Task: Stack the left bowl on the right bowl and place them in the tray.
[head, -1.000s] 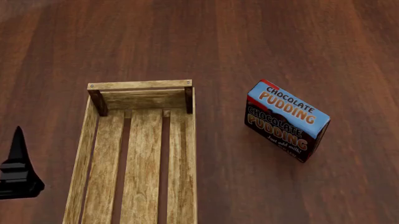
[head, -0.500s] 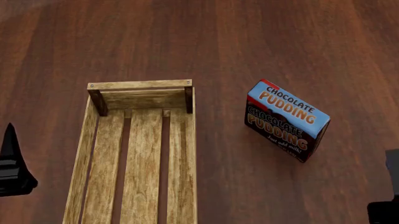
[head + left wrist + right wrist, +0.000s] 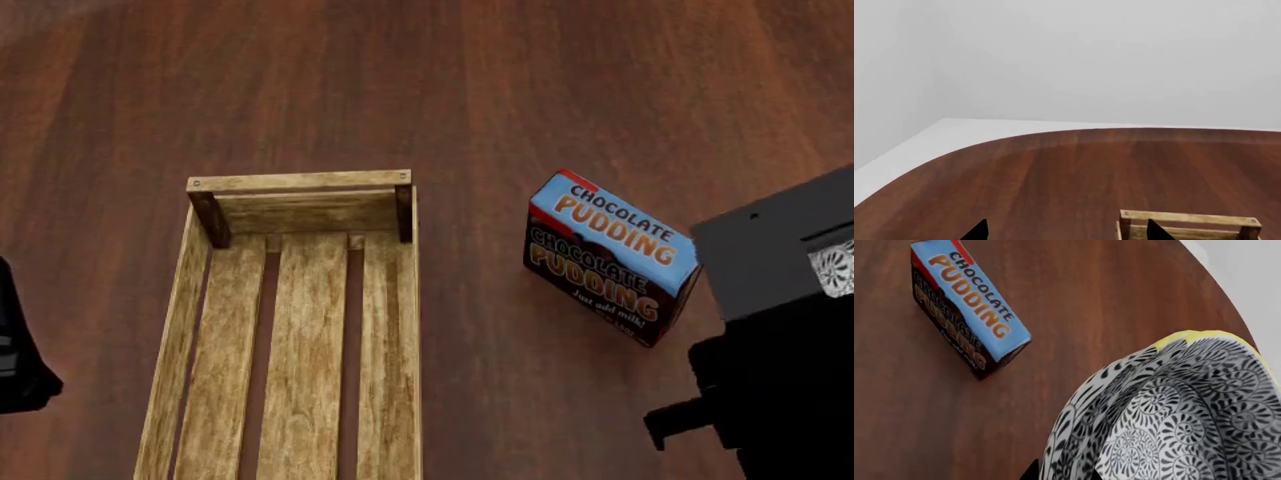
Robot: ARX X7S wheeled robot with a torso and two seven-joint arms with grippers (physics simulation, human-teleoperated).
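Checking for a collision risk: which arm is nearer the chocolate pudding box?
The right arm: in the head view it sits just beside the chocolate pudding box. The left hand is far across, beyond the tray.

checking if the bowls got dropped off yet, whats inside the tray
Nothing shows in the tray: only bare slats and gaps. Its near end runs out of the head view, so that part cannot be checked.
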